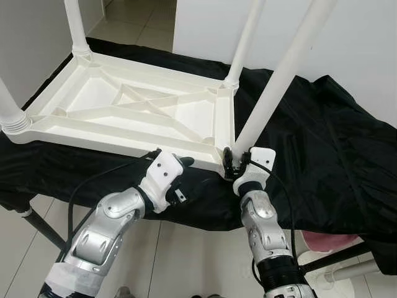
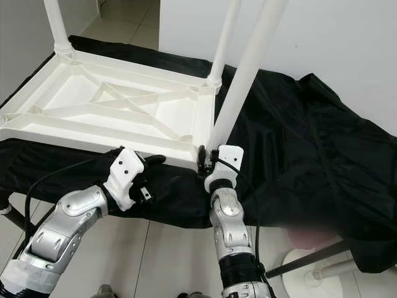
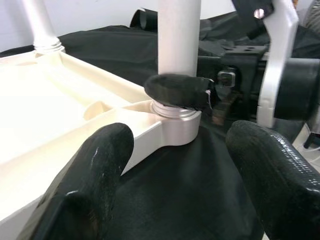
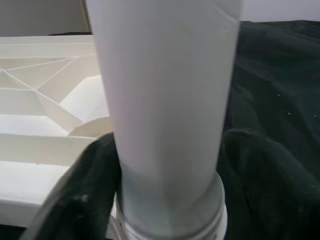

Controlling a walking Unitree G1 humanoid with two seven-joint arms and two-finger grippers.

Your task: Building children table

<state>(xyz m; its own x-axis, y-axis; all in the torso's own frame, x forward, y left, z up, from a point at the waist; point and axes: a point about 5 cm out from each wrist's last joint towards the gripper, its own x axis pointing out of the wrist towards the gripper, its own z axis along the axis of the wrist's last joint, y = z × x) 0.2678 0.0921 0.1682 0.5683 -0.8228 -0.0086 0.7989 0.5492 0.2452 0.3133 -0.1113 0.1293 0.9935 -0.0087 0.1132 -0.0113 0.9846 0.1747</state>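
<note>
Left eye view: white plastic children table (image 1: 124, 108) lay upside down on a black cloth (image 1: 322, 143) draped over the bench, underside ribs up, near-right corner at the bench's front edge. Three legs already stood in their sockets; the fourth, the near-right leg (image 1: 285, 74), rose tilted from that corner. Right claw (image 1: 234, 162) was clamped on the base of that leg, right at the socket. Left claw (image 1: 186, 162) hovered just beside the table's front rim, near the same corner.

Right eye view: same layout. Left claw (image 2: 155, 160) close to the rim (image 2: 93, 139), touching or apart could not be told. Tiled floor (image 2: 167, 261) below the bench.

Left wrist view: two black fingers (image 3: 95, 170) stood apart, nothing between them, pointing at the corner socket (image 3: 175, 127). Beyond, a finger of the right claw (image 3: 177, 91) pressed against the leg just above the threaded collar.

Right wrist view: leg (image 4: 165, 100) seen gripped between both fingers (image 4: 85, 195), low down, close above the collar.

Judged light and hollow, stiff but smooth-walled, so likely slippery under a twisting grip; thin plastic thread probably easy to cross if driven at a tilt. Best hold judged low on the leg near the collar, with the rim steadied at the ribbed corner rather than mid-span, since the cloth might let the top slide.
</note>
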